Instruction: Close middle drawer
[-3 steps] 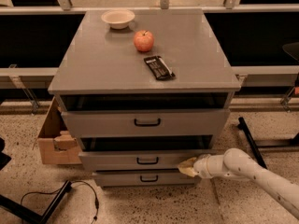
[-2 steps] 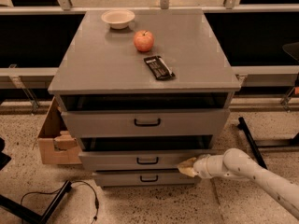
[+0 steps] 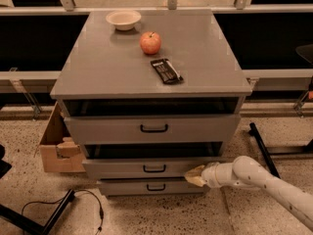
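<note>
From the camera view, the gripper [image 3: 195,175], clenched or released I cannot tell, sits against the right end of the half-open middle drawer [image 3: 122,169], so push straight toward the far cabinet [image 3: 146,77], keeping the front square.

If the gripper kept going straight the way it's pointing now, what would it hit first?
Most likely the front of the middle drawer. The gripper sits low at the right of the cabinet, pointing left at that panel's right end, seemingly touching or nearly so; depth is unclear.
</note>
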`<state>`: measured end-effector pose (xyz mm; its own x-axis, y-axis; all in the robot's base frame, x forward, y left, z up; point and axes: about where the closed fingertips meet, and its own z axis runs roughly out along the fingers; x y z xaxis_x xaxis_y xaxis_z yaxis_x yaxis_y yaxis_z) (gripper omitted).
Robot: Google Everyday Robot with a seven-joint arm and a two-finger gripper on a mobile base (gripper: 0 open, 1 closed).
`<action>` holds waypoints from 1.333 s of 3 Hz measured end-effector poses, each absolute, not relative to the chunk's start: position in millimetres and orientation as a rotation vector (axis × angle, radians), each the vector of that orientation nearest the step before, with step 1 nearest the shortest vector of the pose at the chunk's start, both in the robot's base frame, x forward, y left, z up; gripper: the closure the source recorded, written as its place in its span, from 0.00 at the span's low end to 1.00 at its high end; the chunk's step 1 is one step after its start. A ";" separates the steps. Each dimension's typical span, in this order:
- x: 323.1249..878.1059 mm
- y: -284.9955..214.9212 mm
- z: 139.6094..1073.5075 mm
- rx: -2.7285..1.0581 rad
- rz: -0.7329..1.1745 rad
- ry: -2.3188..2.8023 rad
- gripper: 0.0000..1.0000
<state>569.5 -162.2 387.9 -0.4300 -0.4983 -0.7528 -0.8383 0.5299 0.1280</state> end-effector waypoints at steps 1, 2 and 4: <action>569.0 -160.0 386.9 -1.082 0.662 2.103 0.06; 568.7 -158.7 386.4 -1.083 0.664 2.103 0.00; 564.4 -158.2 387.2 -1.086 0.662 2.104 0.25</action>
